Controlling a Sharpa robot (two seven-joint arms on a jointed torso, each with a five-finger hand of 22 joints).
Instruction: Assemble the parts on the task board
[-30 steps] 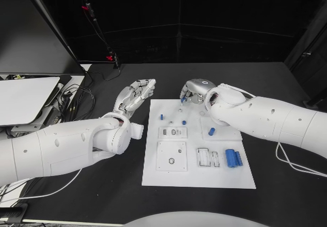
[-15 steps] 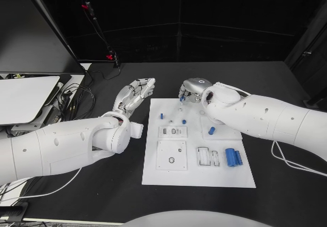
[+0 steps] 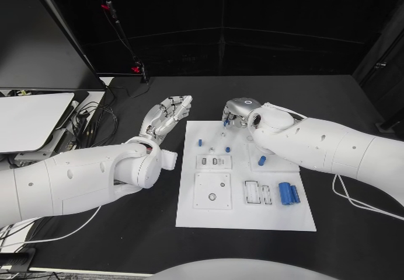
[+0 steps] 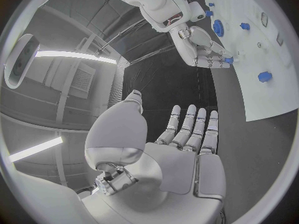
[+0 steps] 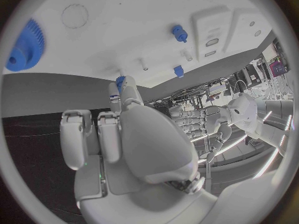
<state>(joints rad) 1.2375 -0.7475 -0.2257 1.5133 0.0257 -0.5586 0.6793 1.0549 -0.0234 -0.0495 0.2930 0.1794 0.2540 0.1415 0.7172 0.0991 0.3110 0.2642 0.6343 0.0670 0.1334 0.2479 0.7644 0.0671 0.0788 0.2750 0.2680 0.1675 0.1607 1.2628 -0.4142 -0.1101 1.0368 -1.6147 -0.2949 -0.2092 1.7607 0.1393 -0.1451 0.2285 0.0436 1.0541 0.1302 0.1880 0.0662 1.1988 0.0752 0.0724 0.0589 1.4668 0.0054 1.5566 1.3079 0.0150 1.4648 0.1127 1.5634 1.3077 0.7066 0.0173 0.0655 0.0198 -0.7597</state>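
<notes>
The white task board (image 3: 244, 213) lies in the middle of the table. My right hand (image 3: 238, 112) hovers at the board's far edge and pinches a small blue part (image 3: 225, 122) at its fingertips. That part (image 5: 120, 79) sits just above the board (image 5: 124, 30) in the right wrist view, close to a thin white pin (image 5: 142, 63). My left hand (image 3: 169, 114) hovers left of the board's far corner, fingers straight and apart, holding nothing. The left wrist view shows my left hand (image 4: 187, 139) flat and my right hand (image 4: 206, 47) with the blue part (image 4: 228, 60).
Small blue parts lie on the board: one (image 3: 199, 143) near the left edge, one (image 3: 227, 149) mid-board, one (image 3: 262, 161) to the right. Two blue cylinders (image 3: 289, 193) lie near the right edge. A blue gear (image 5: 26, 45) rests on the board. Cables (image 3: 93, 125) trail at the table's left.
My right forearm has swung a little to the left while the hand stays at the board's far edge with the blue part. The left hand has not moved.
</notes>
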